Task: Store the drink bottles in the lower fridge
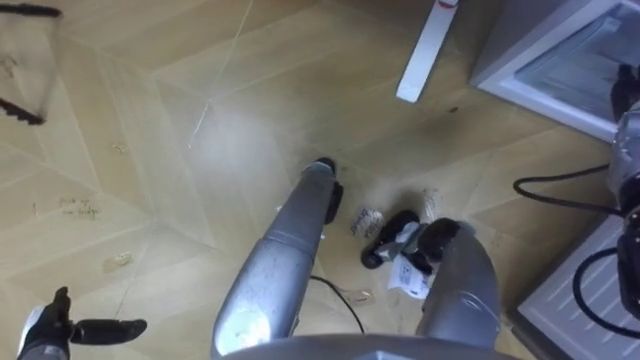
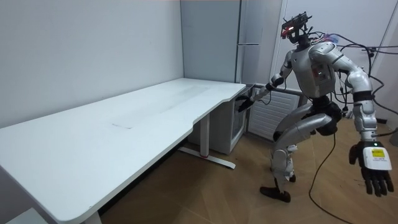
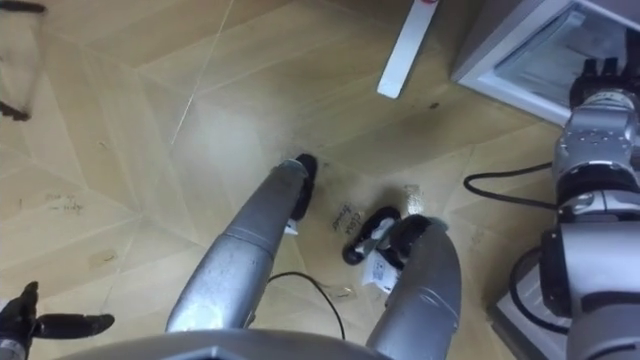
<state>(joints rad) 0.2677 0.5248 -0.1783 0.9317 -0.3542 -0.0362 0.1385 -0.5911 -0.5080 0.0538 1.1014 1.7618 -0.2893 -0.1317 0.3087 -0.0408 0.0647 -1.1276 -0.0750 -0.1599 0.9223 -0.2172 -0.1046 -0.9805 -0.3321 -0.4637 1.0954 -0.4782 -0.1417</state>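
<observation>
The low fridge (image 3: pixel 540 50) with a glass door stands at the upper right of the eye views, and beside the white desk in the room view (image 2: pixel 239 127). I see no drink in the frames. My right hand (image 3: pixel 600 75) is stretched out toward the fridge, close to its front; in the room view it (image 2: pixel 245 101) hangs by the desk's corner above the fridge. My left hand (image 1: pixel 60 325) is low at my side with straight fingers and holds nothing; in the room view this hand (image 2: pixel 376 171) is at the right.
A long white desk (image 2: pixel 124 118) fills the room view's left; its white foot (image 1: pixel 425 50) lies on the wood floor near the fridge. A tall grey fridge (image 2: pixel 249 31) stands behind. A white ribbed panel (image 1: pixel 590 300) is close at my right. I stand with both knees bent.
</observation>
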